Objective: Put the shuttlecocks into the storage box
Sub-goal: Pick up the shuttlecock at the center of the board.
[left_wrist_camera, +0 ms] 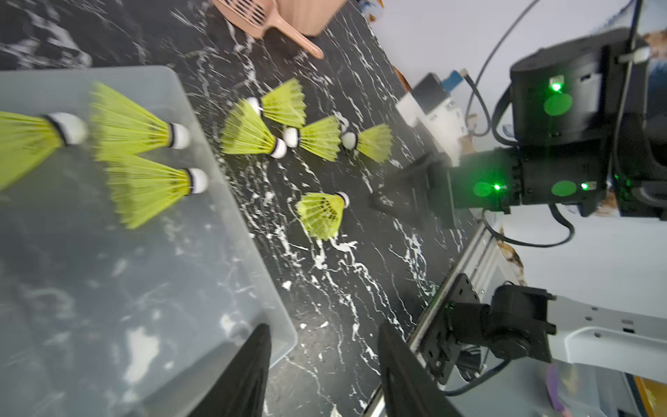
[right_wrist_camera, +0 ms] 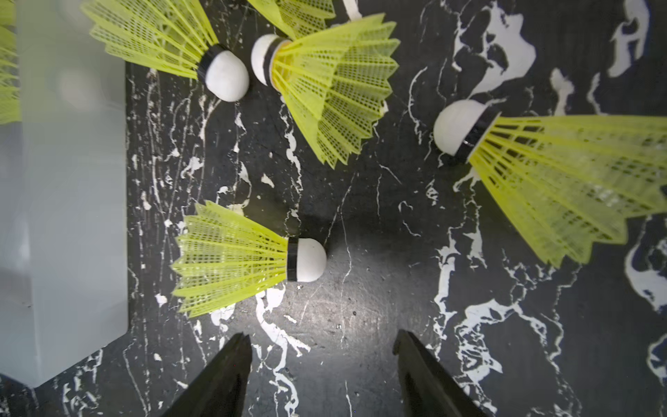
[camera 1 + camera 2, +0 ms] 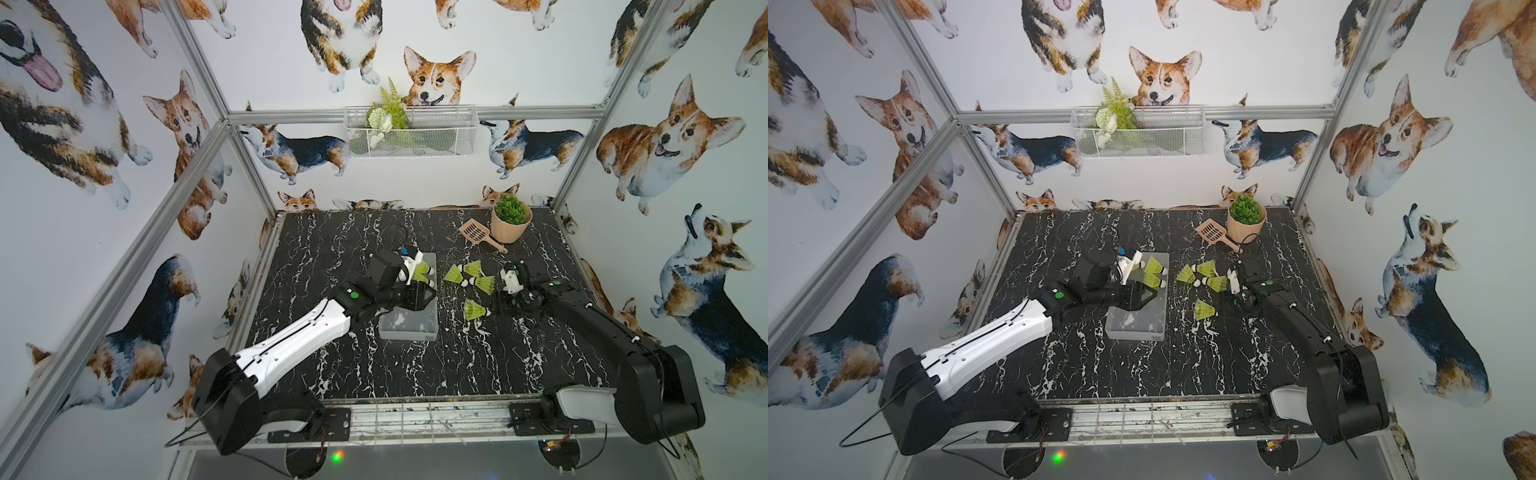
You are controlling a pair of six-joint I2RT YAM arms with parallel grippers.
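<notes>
Black marble-veined table [image 3: 332,374], bare and roomy toward the near rail. Frosted storage box [image 3: 409,330] mid-table, long side running away from the arms, three shuttlecocks [image 1: 144,184] already lying at its far end, near half free. Left hand [image 1: 325,326] above the box, fingers parted, nothing between them. Right hand [image 2: 321,334] low over the table, fingers likewise apart and empty, lined up on the lone shuttlecock [image 2: 234,258]: on its side, white tip to the right, skirt near the box wall but not touching.

Judged step: pick this one. Best taken by the tip and black band, not the springy mesh skirt; slide forward level, close gently, lift straight. Four more in a cluster [image 1: 317,139] just beyond, so keep clear of the neighbouring shuttlecock [image 2: 559,180]. Drop into the box's free near half, minding the left arm overhead.
</notes>
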